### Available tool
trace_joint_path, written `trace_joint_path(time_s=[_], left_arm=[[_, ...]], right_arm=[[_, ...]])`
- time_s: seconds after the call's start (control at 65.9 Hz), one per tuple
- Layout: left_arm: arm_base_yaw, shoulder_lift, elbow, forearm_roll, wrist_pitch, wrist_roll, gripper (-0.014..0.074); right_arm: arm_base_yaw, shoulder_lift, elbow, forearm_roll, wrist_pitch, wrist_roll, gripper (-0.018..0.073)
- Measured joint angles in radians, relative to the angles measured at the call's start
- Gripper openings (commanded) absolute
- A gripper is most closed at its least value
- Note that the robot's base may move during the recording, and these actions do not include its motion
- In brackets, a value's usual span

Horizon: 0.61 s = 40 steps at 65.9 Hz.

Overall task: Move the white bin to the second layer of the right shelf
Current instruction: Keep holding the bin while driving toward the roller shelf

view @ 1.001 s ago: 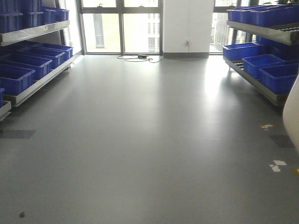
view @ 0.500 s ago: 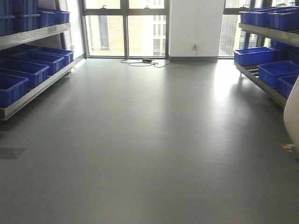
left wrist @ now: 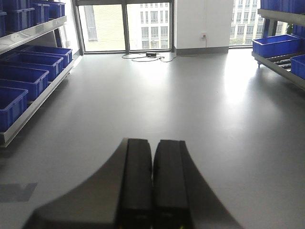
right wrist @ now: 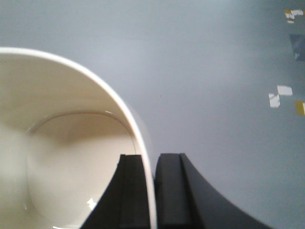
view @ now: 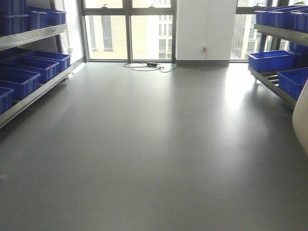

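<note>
As seen from the right wrist, white bin (right wrist: pixel 71 143): mouth toward the camera, base toward the grey floor (right wrist: pixel 214 71); rim round, long axis not discernible.
Right gripper (right wrist: pixel 151 160): clamped on the bin rim, one finger inside, one outside.
Bin against right shelf (view: pixel 269 85): held over the floor, well short of it.
Left gripper (left wrist: pixel 152 143): fingers pressed together; right shelf ahead to its right.
Right shelf load: blue crates (view: pixel 272 60).

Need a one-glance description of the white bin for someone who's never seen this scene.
In the right wrist view, look over the grey floor: the right claw is clamped on the wall of the white bin. It is a glossy cream tub with a rounded rim, while every other container is a blue rectangular crate on the steel racks.
</note>
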Motion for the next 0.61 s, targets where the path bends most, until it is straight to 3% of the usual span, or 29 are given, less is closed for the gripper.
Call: trace_joint_path(time_s=[0.607], left_arm=[[0.000, 0.000, 0.000, 0.000, 0.000, 0.000, 0.0085]], right_arm=[[0.000, 0.000, 0.000, 0.000, 0.002, 0.000, 0.0048]])
